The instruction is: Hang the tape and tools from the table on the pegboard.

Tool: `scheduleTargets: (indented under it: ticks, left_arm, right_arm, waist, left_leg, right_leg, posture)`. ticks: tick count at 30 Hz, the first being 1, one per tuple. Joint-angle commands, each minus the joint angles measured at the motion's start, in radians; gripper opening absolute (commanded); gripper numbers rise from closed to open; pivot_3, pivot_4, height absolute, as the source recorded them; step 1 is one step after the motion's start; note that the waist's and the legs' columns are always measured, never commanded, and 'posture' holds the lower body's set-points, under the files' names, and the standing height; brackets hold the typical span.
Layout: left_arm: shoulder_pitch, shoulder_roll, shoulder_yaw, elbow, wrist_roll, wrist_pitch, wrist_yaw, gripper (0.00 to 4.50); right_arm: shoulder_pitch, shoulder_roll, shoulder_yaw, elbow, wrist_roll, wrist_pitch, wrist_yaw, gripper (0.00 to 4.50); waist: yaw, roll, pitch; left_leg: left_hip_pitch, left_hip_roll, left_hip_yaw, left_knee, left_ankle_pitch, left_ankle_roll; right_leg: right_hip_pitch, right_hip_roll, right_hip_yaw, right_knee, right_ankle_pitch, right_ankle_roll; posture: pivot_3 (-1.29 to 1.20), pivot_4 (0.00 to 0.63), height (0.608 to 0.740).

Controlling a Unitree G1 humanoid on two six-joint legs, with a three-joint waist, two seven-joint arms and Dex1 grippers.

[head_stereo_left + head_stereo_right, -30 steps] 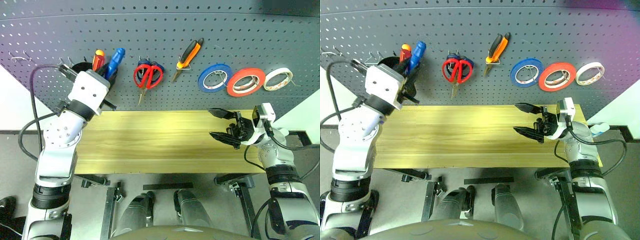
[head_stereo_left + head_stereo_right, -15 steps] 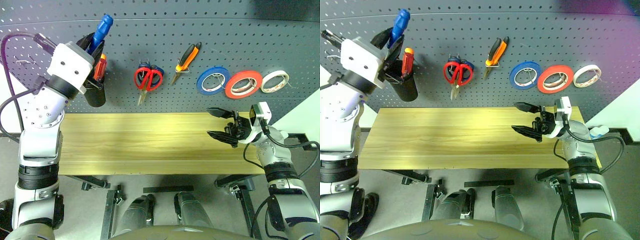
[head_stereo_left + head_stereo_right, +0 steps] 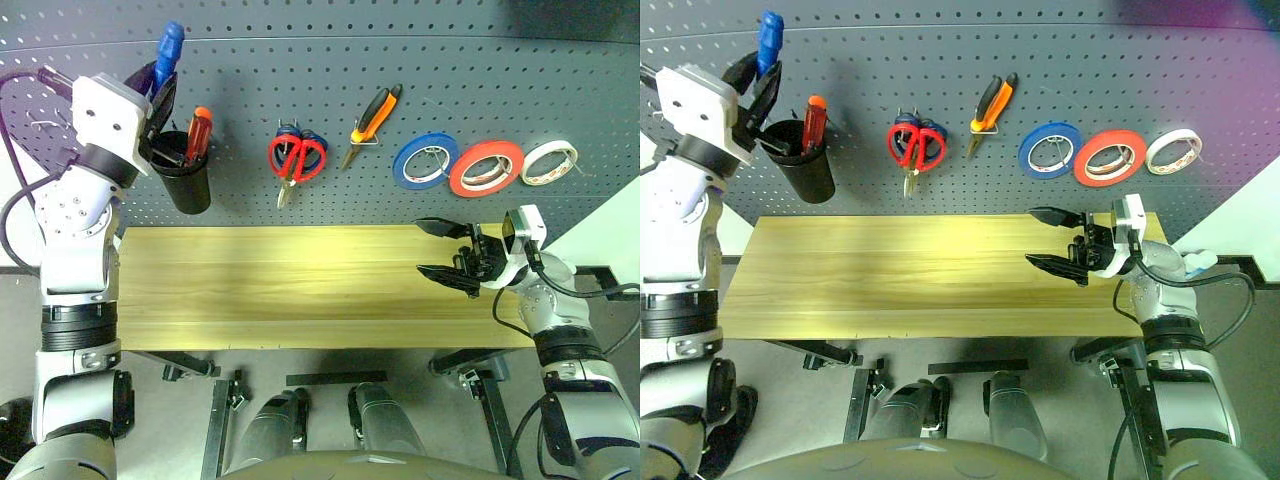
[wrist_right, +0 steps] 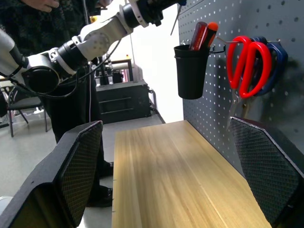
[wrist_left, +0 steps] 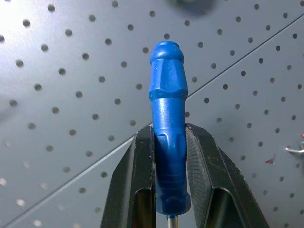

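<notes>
Blue-handled screwdriver [image 5: 168, 142] is clamped between left gripper [image 5: 169, 156] fingers, held before the pegboard [image 3: 400, 60]. Right gripper [image 3: 443, 249] fingers are spread wide, empty, above the table [image 3: 300, 290].

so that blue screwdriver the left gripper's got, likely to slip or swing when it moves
Probably stiff and light: the blue screwdriver is slim, clamped low on the handle, near the shaft, by the left gripper. Its smooth, glossy handle could slide between the fingers if bumped. It likely won't swing, since both fingers press its sides.
</notes>
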Motion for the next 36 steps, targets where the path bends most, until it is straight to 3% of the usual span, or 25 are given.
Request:
scheduleTargets:
  ticks: [1,17,36]
  left_arm:
    - [-0.044,0.0,0.019,0.005,-0.042,-0.032,-0.018,0.52]
    - [-0.061,-0.064,0.011,0.291,-0.023,-0.163,0.009,0.52]
    - [0.051,-0.064,0.059,0.285,-0.078,-0.154,0.037,0.52]
  right_arm:
    - [0.011,-0.022,-0.02,-0.043,0.011,0.009,0.005,4.5]
    - [0.034,-0.033,-0.043,-0.078,0.0,0.028,0.005,4.5]
    - [0.024,-0.022,-0.04,-0.083,0.002,0.039,0.005,4.5]
  waist:
    - [0.0,0.0,0.0]
    - [-0.007,0.0,0.0]
    - [-0.018,0.0,0.0]
  left_leg:
    - [0.0,0.0,0.0,0.0,0.0,0.0]
    - [0.0,0.0,0.0,0.0,0.0,0.0]
    - [0.0,0.0,0.0,0.0,0.0,0.001]
  right_leg:
    - [0.0,0.0,0.0,0.0,0.0,0.0]
    - [0.0,0.0,0.0,0.0,0.0,0.0]
    - [0.0,0.0,0.001,0.0,0.0,0.0]
  posture:
    - [-0.22,0.179,0.74]
    - [-0.24,0.199,0.74]
    - [-0.23,0.198,0.74]
